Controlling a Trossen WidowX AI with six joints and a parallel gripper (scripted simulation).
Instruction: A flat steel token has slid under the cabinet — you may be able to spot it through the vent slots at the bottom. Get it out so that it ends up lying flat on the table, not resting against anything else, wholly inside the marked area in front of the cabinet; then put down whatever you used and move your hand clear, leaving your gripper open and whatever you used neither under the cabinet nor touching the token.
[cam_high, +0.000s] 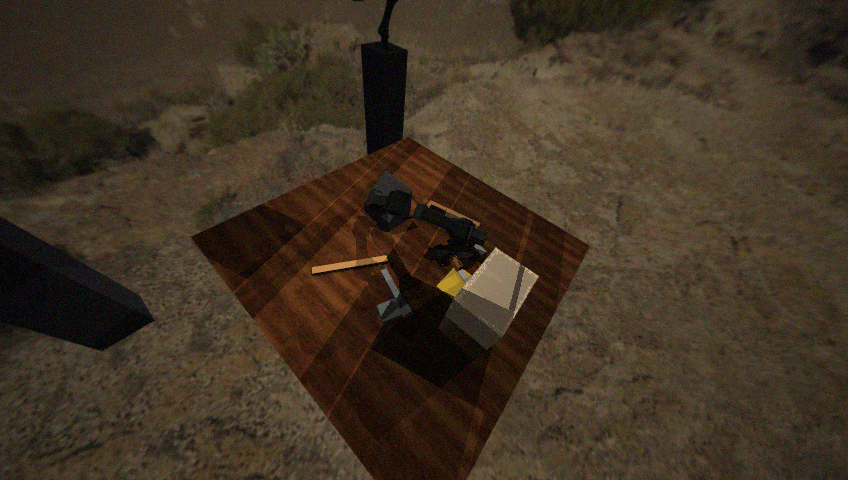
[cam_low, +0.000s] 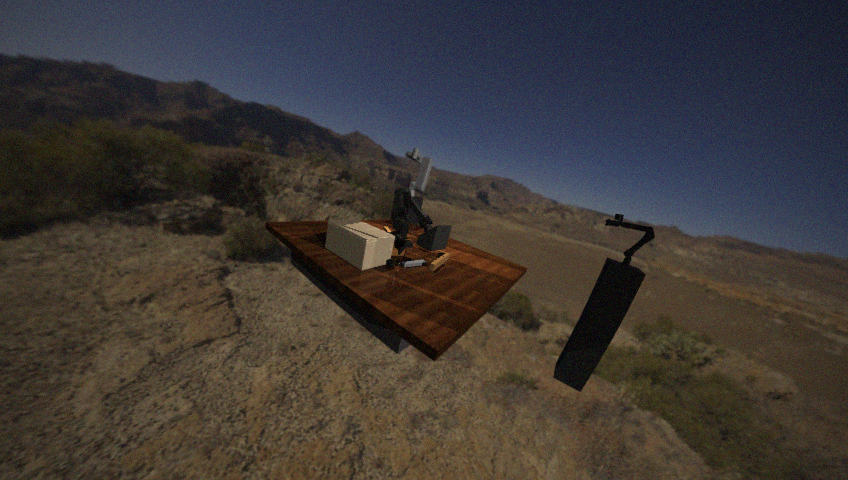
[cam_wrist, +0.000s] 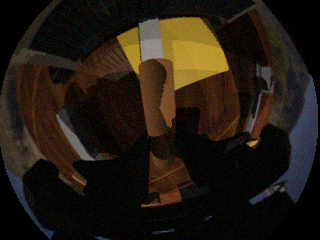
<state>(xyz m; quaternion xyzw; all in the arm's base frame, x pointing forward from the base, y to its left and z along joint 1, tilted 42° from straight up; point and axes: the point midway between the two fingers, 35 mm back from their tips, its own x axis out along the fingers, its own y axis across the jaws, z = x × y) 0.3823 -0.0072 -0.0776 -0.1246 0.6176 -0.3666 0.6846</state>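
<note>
We see the cabinet (cam_high: 490, 297) blocking the right side of the tabletop (cam_high: 285, 226), with the yellow marked area (cam_high: 450, 283) just before its front. Our fingers, closed on a wooden stick (cam_wrist: 156, 103), crowd that front. A second stick (cam_high: 349, 265) and a grey tool (cam_high: 392, 297) lie left of it, apart from each other, leaving a lane between them and the cabinet.
</note>
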